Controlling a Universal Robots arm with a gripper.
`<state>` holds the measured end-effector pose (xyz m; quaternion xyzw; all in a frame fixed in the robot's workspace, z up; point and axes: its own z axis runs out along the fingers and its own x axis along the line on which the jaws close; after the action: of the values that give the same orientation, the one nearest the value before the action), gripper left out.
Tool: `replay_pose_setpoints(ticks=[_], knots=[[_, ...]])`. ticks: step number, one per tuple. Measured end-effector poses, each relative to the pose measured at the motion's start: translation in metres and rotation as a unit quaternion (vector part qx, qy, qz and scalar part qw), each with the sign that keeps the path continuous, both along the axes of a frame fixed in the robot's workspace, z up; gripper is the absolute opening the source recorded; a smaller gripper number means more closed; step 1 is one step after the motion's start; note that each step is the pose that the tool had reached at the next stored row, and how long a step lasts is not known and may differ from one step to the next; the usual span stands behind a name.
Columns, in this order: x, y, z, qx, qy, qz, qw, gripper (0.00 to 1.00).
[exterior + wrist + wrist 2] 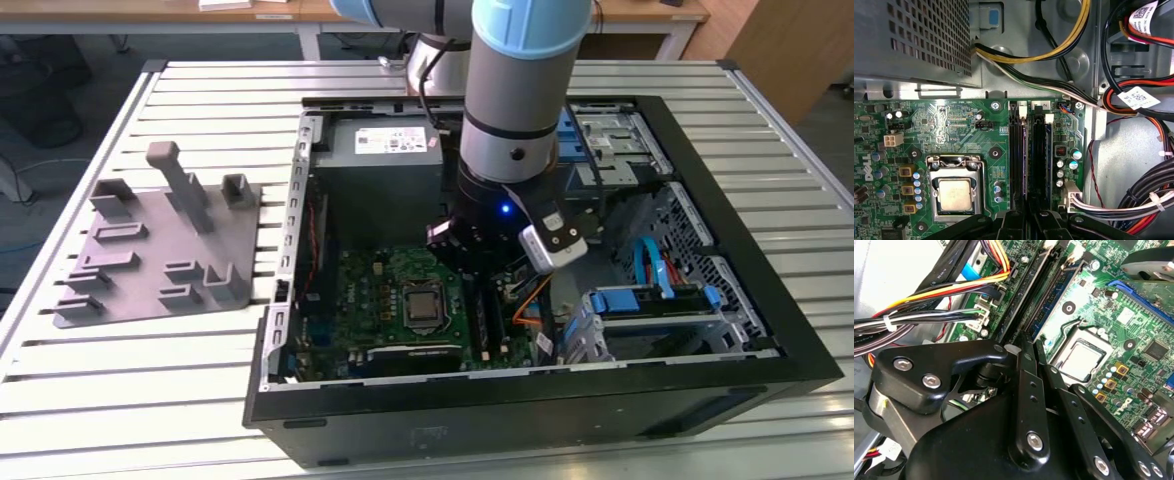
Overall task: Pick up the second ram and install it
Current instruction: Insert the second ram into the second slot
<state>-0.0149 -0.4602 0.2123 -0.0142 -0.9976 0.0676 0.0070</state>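
Observation:
My gripper (483, 262) is low inside the open computer case, over the long black slots (1040, 155) of the green motherboard (387, 290). In both wrist views its two thin black fingers (1024, 390) stand almost together, right above the slots. A thin bluish edge runs along the slots into the narrow gap between the fingertips; I take it for the second ram (1026, 160), standing edge-on in a slot. My gripper (1029, 216) is shut on it. White slot latches (1021, 107) show at the far end.
The grey holder plate (160, 250) with upright pegs lies on the slatted table at the exterior view's left, nothing in it. The processor socket (955, 192) sits beside the slots. Cable bundles (1134, 100) run on the other side. The power supply (380, 145) and the drive cage (661, 300) crowd the case.

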Motion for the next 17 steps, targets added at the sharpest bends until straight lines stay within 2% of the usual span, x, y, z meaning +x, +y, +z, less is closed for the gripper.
replay_pose_setpoints(ticks=[9, 17], knots=[[-0.0004, 0.0000, -0.0013, -0.0003, -0.0003, 0.000, 1.0000, 0.14], [-0.0013, 0.0001, 0.0010, -0.0040, -0.0011, 0.000, 1.0000, 0.14]])
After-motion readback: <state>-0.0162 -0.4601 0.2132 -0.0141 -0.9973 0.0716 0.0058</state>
